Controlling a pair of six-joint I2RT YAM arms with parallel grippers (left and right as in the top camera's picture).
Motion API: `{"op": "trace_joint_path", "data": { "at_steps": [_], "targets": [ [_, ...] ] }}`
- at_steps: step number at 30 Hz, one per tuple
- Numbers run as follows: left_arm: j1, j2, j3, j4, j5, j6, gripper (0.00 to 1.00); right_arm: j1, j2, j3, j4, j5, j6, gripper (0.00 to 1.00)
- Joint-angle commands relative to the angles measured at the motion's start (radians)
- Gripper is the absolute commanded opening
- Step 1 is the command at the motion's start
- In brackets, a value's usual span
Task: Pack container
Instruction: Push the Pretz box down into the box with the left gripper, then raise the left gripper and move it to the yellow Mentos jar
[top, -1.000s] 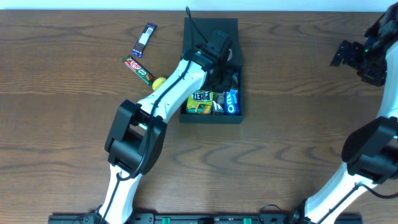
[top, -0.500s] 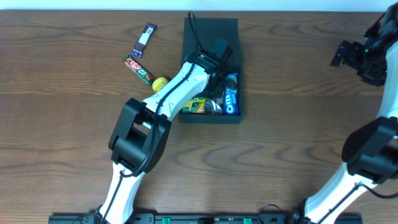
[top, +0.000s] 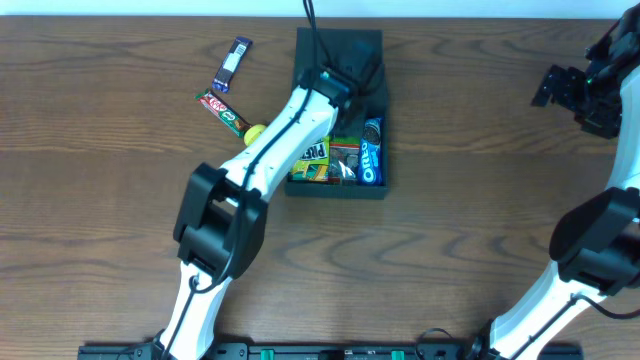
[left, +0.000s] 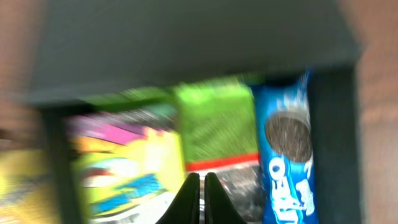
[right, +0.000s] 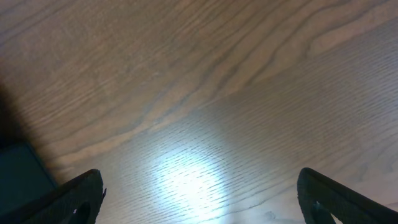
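Note:
The dark teal container (top: 386, 130) lies at the table's far centre, its flap lid (top: 340, 42) open at the back. Inside lie a yellow packet (top: 314, 160), a dark packet with red (top: 345, 160) and a blue Oreo pack (top: 371, 165). My left gripper (top: 345, 90) hangs over the box's back half, shut and empty. In the blurred left wrist view its shut gripper (left: 201, 186) points over a green packet (left: 214, 124), with the Oreo pack (left: 286, 155) to the right and the yellow packet (left: 124, 165) to the left. My right gripper (top: 558, 88) stands open far to the right over bare wood (right: 199, 199).
Left of the box lie a blue bar (top: 235, 62), a red and green KitKat (top: 220, 110) and a small yellow item (top: 255, 132). The left arm crosses the box's left wall. A dark teal corner (right: 18, 171) shows at the left edge of the right wrist view.
My left gripper has drawn back toward the far side of the box, uncovering the packets. The right arm has not moved.

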Motion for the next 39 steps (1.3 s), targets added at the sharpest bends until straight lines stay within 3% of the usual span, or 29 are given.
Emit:
{"op": "trace_joint_path", "data": {
  "at_steps": [1,4,9,12,20,29,39],
  "targets": [
    [0.038,-0.092,0.082,-0.022,-0.249,-0.001,0.06,-0.005,0.005,-0.001,0.002,-0.004,-0.016,0.99],
    [0.09,-0.11,0.082,-0.062,-0.279,-0.068,0.06,-0.005,0.005,-0.001,0.0,-0.004,-0.016,0.99],
    [0.211,-0.099,0.077,-0.252,-0.124,-0.505,0.06,-0.005,0.005,-0.001,-0.001,-0.004,-0.015,0.99],
    [0.264,-0.094,0.057,-0.311,-0.051,-0.656,0.06,-0.005,0.005,-0.001,0.004,-0.004,-0.015,0.99],
    [0.327,-0.094,0.038,-0.253,-0.058,-0.679,0.06,-0.005,0.005,-0.003,0.006,-0.004,-0.015,0.99],
    [0.319,-0.094,0.018,-0.303,-0.031,-0.859,0.06,-0.005,0.005,-0.034,0.009,-0.004,-0.015,0.99],
    [0.319,-0.094,-0.013,-0.302,-0.044,-0.919,0.06,-0.005,0.005,-0.034,0.007,-0.004,-0.014,0.99]
  ]
}}
